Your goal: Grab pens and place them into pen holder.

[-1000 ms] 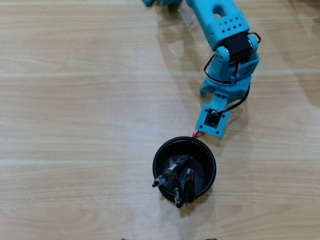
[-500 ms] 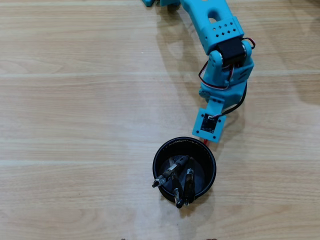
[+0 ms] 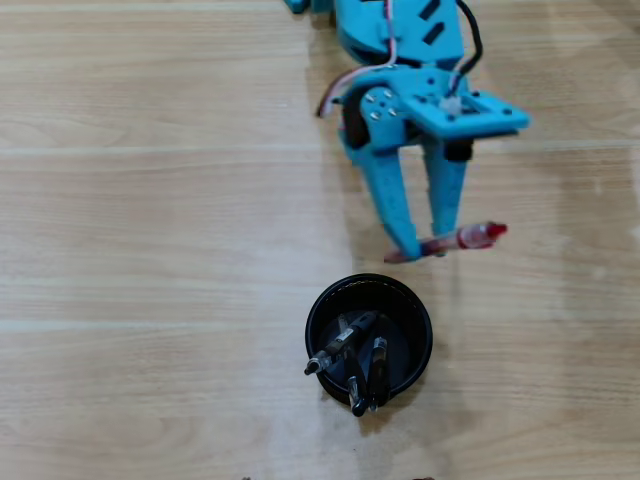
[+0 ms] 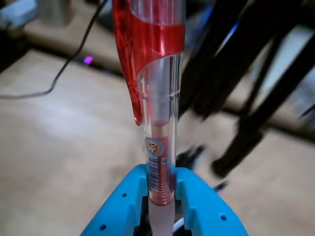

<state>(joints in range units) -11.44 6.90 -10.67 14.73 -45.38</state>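
Gripper (image 3: 428,247) clamped on the red pen (image 3: 470,238), above the counter (image 3: 150,200), just far of the black pen holder (image 3: 412,310). Probably light, stiff, with a smooth clear plastic barrel (image 4: 160,113), so liable to slip or pivot; best pinched mid-barrel. Round holder, already carrying dark pens (image 3: 350,360). Pale woodgrain counter.

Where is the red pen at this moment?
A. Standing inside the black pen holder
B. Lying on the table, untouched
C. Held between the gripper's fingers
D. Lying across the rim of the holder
C: the gripper is shut on the red pen, beside the pen holder.
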